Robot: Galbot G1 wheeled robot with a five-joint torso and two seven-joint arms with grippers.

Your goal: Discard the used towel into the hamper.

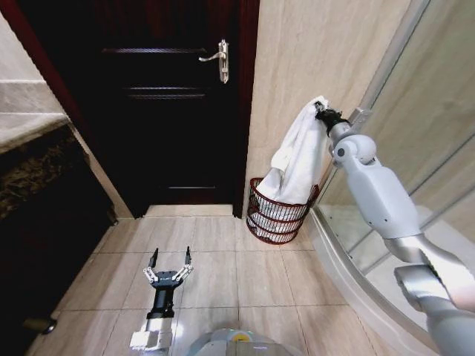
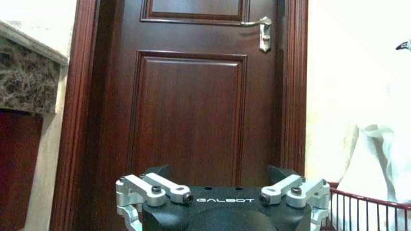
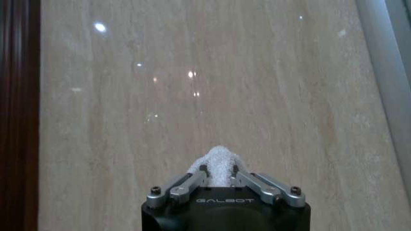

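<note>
A white towel [image 1: 303, 159] hangs from my right gripper [image 1: 319, 106], which is shut on its top corner high against the beige wall. The cloth's lower end drapes into the hamper [image 1: 266, 222], a dark red wire basket on the floor by the door frame. In the right wrist view a tuft of towel [image 3: 218, 163] pokes out between the closed fingers of my right gripper [image 3: 218, 172]. My left gripper [image 1: 170, 256] hovers low over the floor tiles, open and holding nothing. The left wrist view catches the hamper rim [image 2: 376, 201] and the towel [image 2: 378, 163] at one edge.
A dark wooden door [image 1: 159, 104] with a metal handle [image 1: 219, 58] stands closed to the left of the hamper. A marble-topped dark vanity [image 1: 33, 185] runs along the left. A curved glass shower enclosure [image 1: 415, 148] borders the right. Open floor tiles [image 1: 223, 267] lie between.
</note>
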